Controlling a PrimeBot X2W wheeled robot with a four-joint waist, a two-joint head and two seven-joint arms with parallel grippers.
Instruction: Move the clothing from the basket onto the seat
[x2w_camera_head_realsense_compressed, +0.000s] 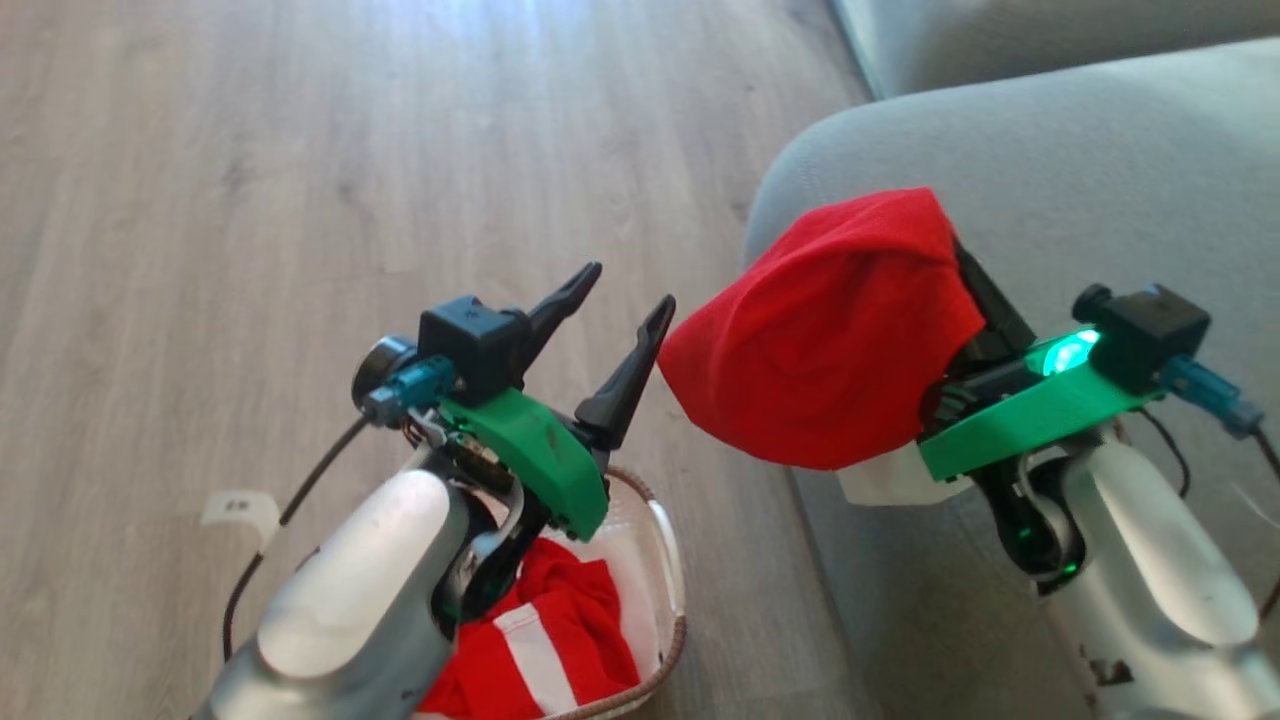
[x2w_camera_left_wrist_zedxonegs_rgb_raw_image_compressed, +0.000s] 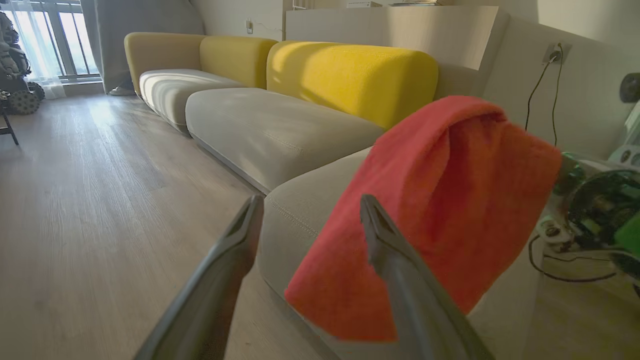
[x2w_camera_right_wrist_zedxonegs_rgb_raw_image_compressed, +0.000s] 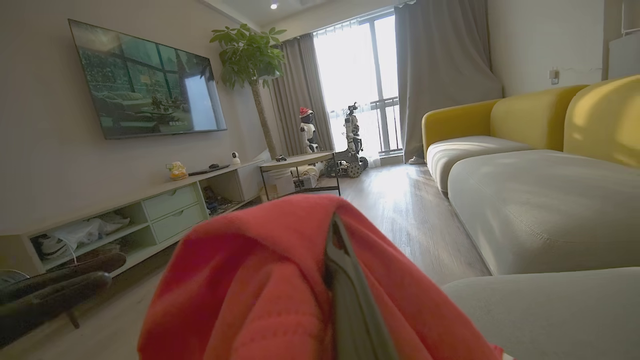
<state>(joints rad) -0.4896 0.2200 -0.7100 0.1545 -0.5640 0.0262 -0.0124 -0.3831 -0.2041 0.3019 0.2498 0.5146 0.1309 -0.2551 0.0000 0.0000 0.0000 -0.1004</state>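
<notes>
A plain red garment hangs draped over my right gripper, which is shut on it; one dark finger shows through the cloth. The garment is held in the air over the rounded front corner of the grey seat. More red clothing with a white stripe lies in the cream basket on the floor below my left arm. My left gripper is open and holds nothing, raised above the basket just left of the hanging garment.
Wood floor stretches to the left and ahead. A white tag hangs on my left arm's cable. Yellow-backed sofa sections continue along the wall. A TV shelf unit and a small table stand across the room.
</notes>
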